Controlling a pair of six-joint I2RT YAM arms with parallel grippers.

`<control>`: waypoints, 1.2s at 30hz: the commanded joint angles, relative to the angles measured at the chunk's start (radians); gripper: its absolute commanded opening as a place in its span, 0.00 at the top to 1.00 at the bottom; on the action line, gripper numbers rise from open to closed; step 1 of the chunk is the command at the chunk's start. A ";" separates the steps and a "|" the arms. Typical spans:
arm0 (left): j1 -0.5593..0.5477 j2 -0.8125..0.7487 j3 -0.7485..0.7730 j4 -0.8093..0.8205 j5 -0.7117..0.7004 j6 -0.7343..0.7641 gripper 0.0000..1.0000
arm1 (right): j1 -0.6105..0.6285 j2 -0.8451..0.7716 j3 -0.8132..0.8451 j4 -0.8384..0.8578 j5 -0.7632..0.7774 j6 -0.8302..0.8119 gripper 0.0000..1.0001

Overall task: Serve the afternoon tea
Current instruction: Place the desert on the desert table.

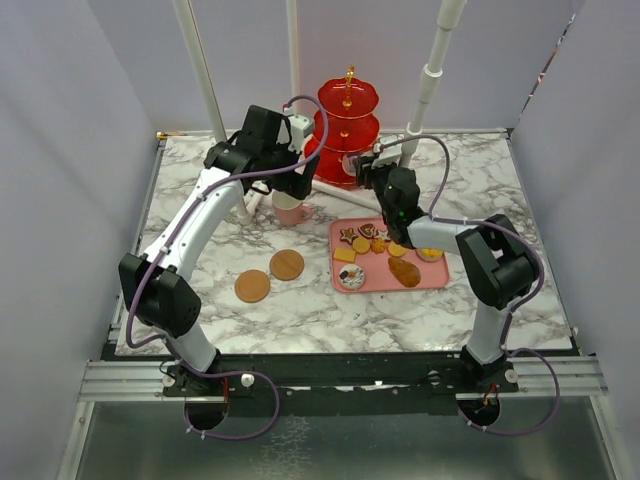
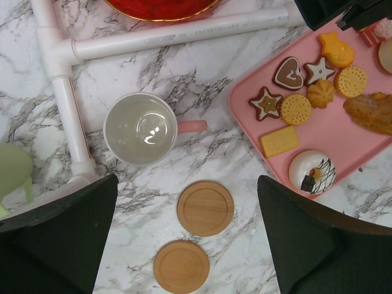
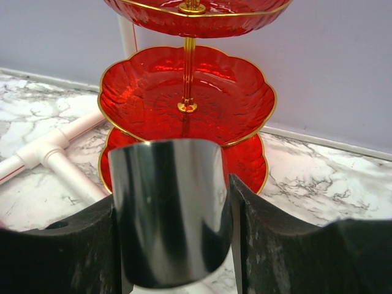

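Observation:
The red three-tier stand (image 1: 347, 125) with gold trim stands at the back of the marble table. My right gripper (image 1: 366, 166) is just in front of it, shut on a shiny cup-shaped metal item (image 3: 171, 214) that hides the stand's lowest tier (image 3: 248, 159) in part. The pink mug (image 1: 293, 212) stands empty and upright below my left gripper (image 1: 285, 182), which hangs open above the table. Two brown coasters (image 2: 205, 207) (image 2: 181, 267) lie side by side in front of the mug. Cookies and pastries (image 2: 306, 104) lie on a pink tray (image 1: 440, 275). A pale green mug (image 2: 12, 171) shows at the left edge.
White plastic pipes (image 2: 67, 110) run along the table beside the pink mug and the stand's base, and upright pipes (image 1: 425, 95) rise behind. Grey walls close in the table on three sides.

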 commanded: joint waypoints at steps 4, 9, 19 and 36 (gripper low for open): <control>0.003 -0.059 -0.040 0.027 0.046 0.028 0.04 | -0.108 -0.001 0.024 -0.075 -0.192 0.010 0.69; 0.003 -0.063 -0.046 0.032 0.052 0.026 0.04 | -0.115 0.019 0.046 -0.093 -0.209 -0.013 0.69; 0.003 -0.086 -0.069 0.035 0.090 0.024 0.04 | -0.116 0.049 0.070 -0.083 -0.231 0.040 0.63; 0.003 -0.100 -0.073 0.041 0.086 0.032 0.02 | -0.110 0.019 0.012 -0.027 -0.201 0.054 0.33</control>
